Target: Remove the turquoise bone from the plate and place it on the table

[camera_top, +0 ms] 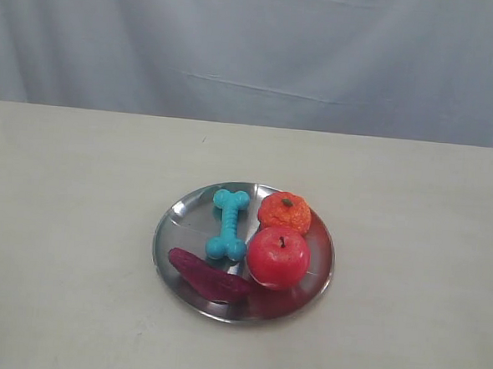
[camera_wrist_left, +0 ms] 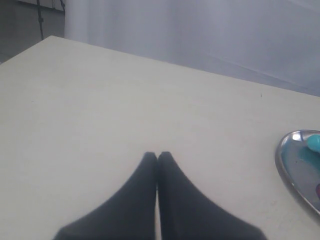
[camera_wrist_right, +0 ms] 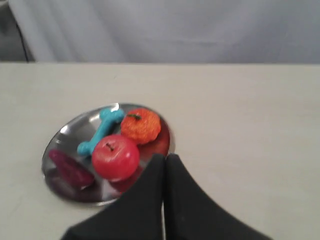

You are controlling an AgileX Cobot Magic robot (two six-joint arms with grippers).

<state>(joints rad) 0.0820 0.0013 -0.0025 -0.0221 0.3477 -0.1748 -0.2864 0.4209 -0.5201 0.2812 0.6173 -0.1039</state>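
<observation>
A pale grey cloth backdrop (camera_top: 255, 51) is hung behind the table (camera_top: 67, 249), whose cream-beige matte surface fills the lower part of the exterior view. The plate (camera_top: 184, 212), round and shiny silver, is set on the table near the middle of that view. The turquoise bone (camera_top: 228, 225) is laid on the plate, in its left half, with one knobby end turned toward the backdrop and the other toward the near rim. Just beside it a red apple (camera_top: 279, 257) is placed, and an orange fruit (camera_top: 285, 211) with bumpy skin is set behind the apple, touching it. A dark magenta piece (camera_top: 207, 276) is laid along the near-left rim, close to the bone's near end; whether the two touch cannot be told. The left gripper (camera_wrist_left: 157, 156) is seen over bare table, well apart from the plate, its jaws pressed together with nothing between them. The right gripper (camera_wrist_right: 164, 157) is seen in front of the plate's rim on the apple's side, its jaws likewise closed on nothing
</observation>
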